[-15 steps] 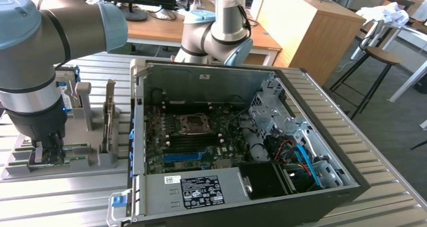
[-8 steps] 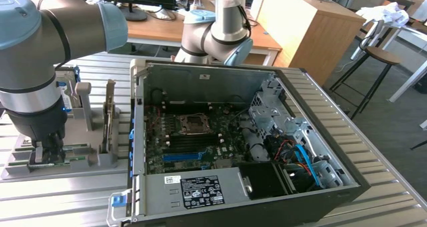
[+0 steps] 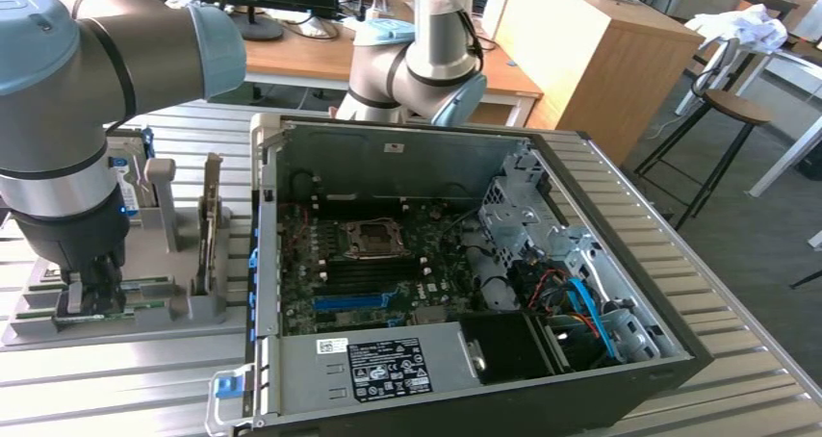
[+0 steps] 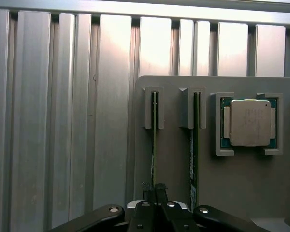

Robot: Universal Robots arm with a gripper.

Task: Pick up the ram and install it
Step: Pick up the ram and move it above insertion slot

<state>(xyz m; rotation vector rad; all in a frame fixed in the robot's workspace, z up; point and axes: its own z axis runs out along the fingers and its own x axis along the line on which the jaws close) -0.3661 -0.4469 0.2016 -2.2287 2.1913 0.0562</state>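
The ram (image 4: 153, 145) is a thin green stick standing on edge in a slot of the grey holder (image 4: 241, 183). My gripper (image 4: 153, 189) is down on its middle, with the black fingers shut on the stick's top edge. In the exterior view the gripper (image 3: 90, 297) reaches down onto the holder (image 3: 129, 336) at the exterior view's left, and the green ram (image 3: 139, 309) shows beside the fingers. A second ram stick (image 4: 195, 145) stands in the neighbouring slot, untouched.
A processor chip (image 4: 250, 123) lies in a pocket of the holder. An upright expansion card (image 3: 210, 230) stands in the holder near my arm. The open computer case (image 3: 385, 158) with its motherboard (image 3: 372, 264) sits at the exterior view's right of the holder on the ribbed metal table (image 3: 115, 398).
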